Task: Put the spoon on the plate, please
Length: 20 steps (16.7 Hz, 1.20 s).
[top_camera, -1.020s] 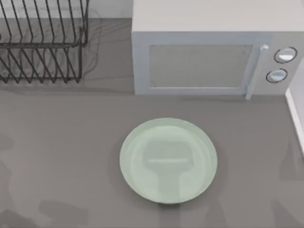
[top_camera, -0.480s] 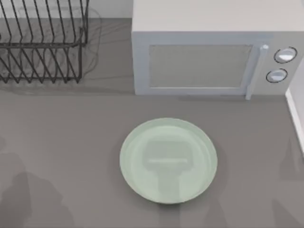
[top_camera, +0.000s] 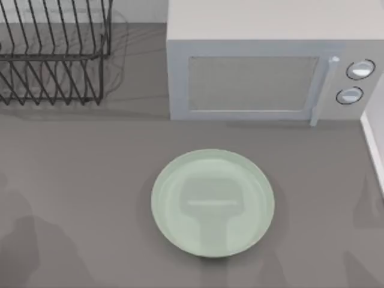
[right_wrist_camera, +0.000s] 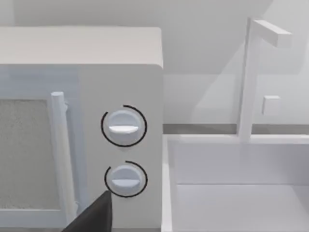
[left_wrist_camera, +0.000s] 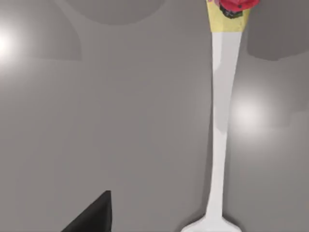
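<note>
The white spoon lies flat on the grey table in the left wrist view, its slim handle ending in a red-pink ornament on a yellow tip. Just the start of its bowl shows at the picture's edge. A dark part of my left gripper sits beside the spoon, apart from it. The pale mint-green plate rests on the table in front of the microwave, with nothing on it. In the right wrist view, a dark part of my right gripper points toward the microwave's knobs.
A white microwave with its door shut stands behind the plate, its two knobs at its right. A black wire dish rack is at the back left. A white sink with a faucet borders the table's right side.
The shadow at the front left of the table has shifted and grown taller. The plate, microwave and rack have not moved.
</note>
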Each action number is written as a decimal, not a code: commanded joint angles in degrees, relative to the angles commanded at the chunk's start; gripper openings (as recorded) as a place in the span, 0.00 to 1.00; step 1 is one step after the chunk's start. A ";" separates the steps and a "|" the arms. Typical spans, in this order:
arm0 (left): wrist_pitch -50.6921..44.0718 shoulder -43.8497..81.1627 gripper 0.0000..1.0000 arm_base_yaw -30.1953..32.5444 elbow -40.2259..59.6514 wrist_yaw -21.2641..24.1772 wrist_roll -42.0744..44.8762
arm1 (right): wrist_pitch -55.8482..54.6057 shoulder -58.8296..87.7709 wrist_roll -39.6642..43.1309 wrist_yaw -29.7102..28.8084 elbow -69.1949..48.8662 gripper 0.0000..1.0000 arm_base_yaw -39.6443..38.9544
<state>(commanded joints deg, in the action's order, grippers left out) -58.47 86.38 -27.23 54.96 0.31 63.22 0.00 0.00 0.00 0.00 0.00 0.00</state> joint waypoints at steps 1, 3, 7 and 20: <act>1.32 0.67 1.00 0.04 -0.79 -0.01 0.02 | 0.00 0.00 0.00 0.00 0.00 1.00 0.00; 5.77 2.79 1.00 0.07 -3.11 -0.02 0.09 | 0.00 0.00 0.00 0.00 0.00 1.00 0.00; 18.52 8.54 1.00 0.04 -9.34 -0.01 0.18 | 0.00 0.00 0.00 0.00 0.00 1.00 0.00; 24.65 11.81 0.62 0.02 -12.82 -0.01 0.29 | 0.00 0.00 0.00 0.00 0.00 1.00 0.00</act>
<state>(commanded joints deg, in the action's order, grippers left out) -33.81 98.19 -27.21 42.14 0.30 63.51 0.00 0.00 0.00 0.00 0.00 0.00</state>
